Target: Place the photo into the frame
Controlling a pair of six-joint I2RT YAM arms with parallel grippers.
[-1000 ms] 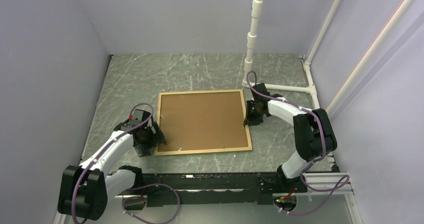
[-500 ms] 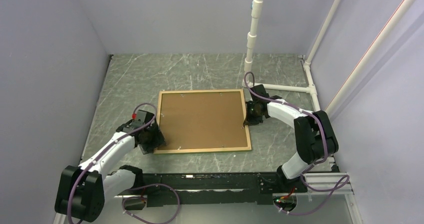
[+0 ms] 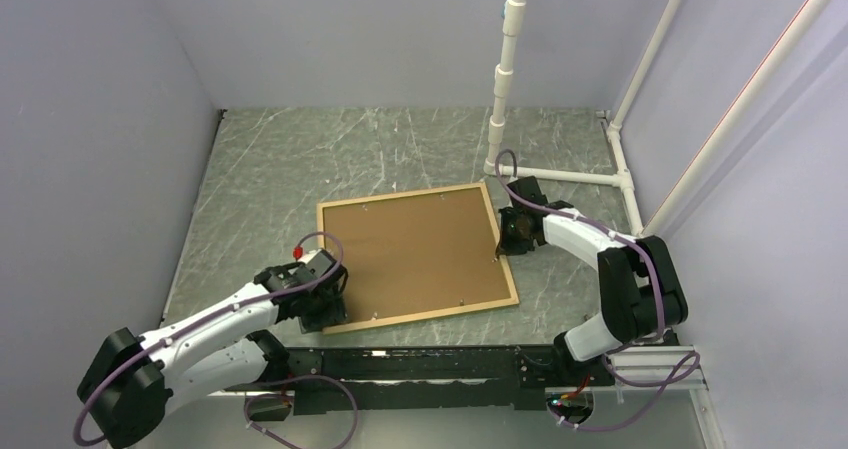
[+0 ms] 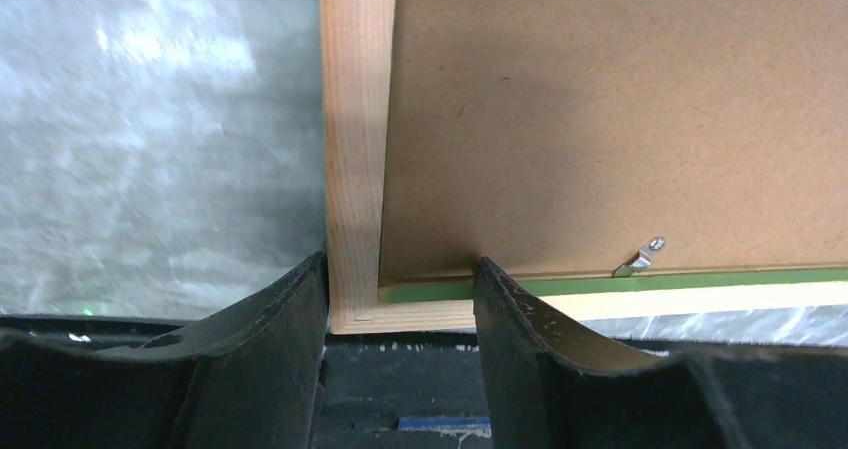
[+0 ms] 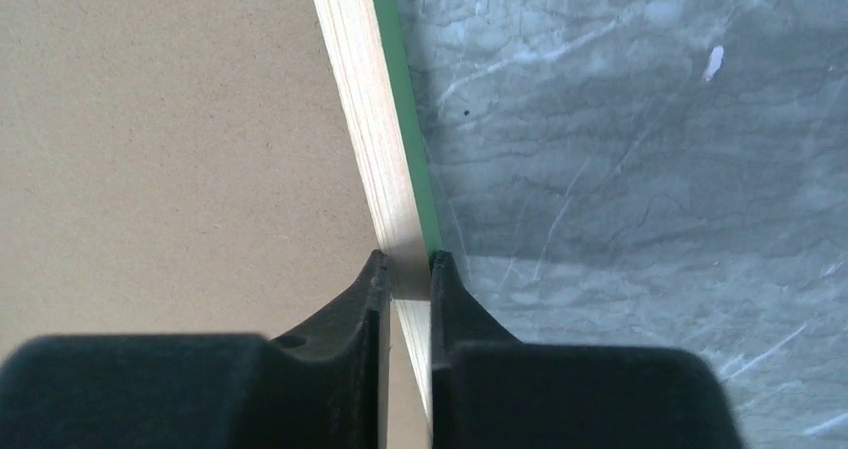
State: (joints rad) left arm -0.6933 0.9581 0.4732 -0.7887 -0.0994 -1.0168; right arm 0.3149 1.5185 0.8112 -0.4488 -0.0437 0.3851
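Lying back-up on the grey marbled surface [image 3: 280, 159], the frame [image 3: 402, 196] sat near the middle, skewed so that its far-right corner pointed toward the foot of a white pipe [image 3: 505, 69]. A brown board [image 3: 410, 254] filled the opening, with the light wood rails around it.

The right end effector [image 3: 503, 241] was at the right rail, about halfway along it. In the right wrist view it [image 5: 408, 264] was clamped on the frame [image 5: 360, 99]. Its two black fingers [image 5: 340, 319] were nearly together, with the thin wood rail pinched between them. One was on the board [image 5: 150, 119] side, the other on the outer side, where a green edge [image 5: 400, 99] showed against the surface [image 5: 650, 119].

The left end effector [image 3: 328, 314] was at the near-left corner. In the left wrist view its jaws stood apart and straddled that corner [image 4: 400, 269]. One finger [image 4: 270, 329] was against the outer edge of the left rail [image 4: 355, 119]. The other [image 4: 520, 329] was over the near rail, where it met the board [image 4: 600, 99]. Whether the jaws pressed on the wood could not be told. A small metal clip [image 4: 640, 259] sat on the board's near edge, with a green strip [image 4: 650, 281] just beyond it.
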